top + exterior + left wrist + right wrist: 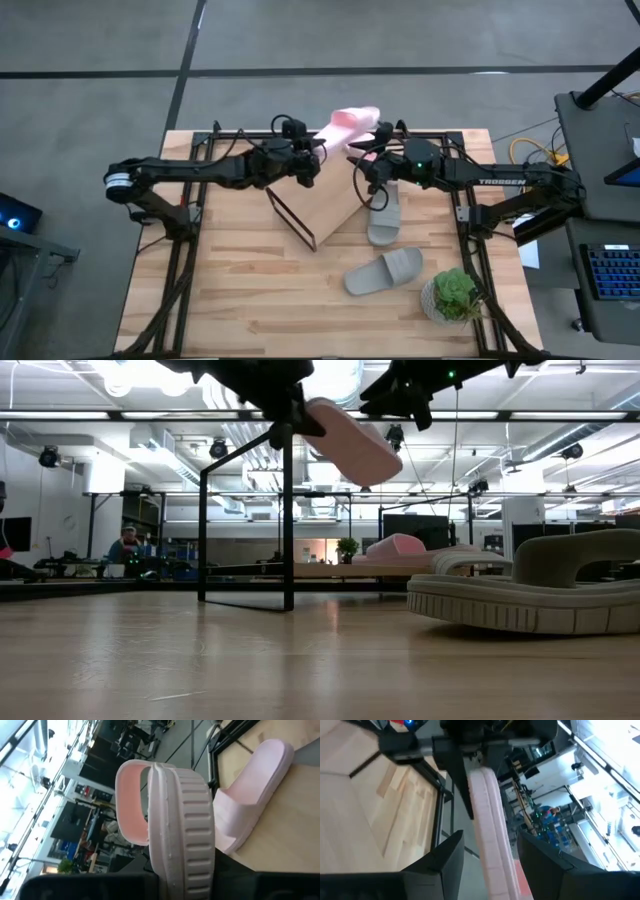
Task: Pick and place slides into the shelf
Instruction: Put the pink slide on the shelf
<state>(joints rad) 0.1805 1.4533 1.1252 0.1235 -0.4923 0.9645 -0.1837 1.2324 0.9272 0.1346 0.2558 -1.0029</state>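
Left end effector: closed on one pale pink slide, lifted clear of the bench above the shelf's upper end, seemingly for a handover or placing. Right end effector: fingers parted either side of that slide's free end in its wrist view, not yet clamped. Shelf: slanted board just below both. Second pink slide: lying on the board. Two grey slides: on the bench beside the shelf, near a potted plant
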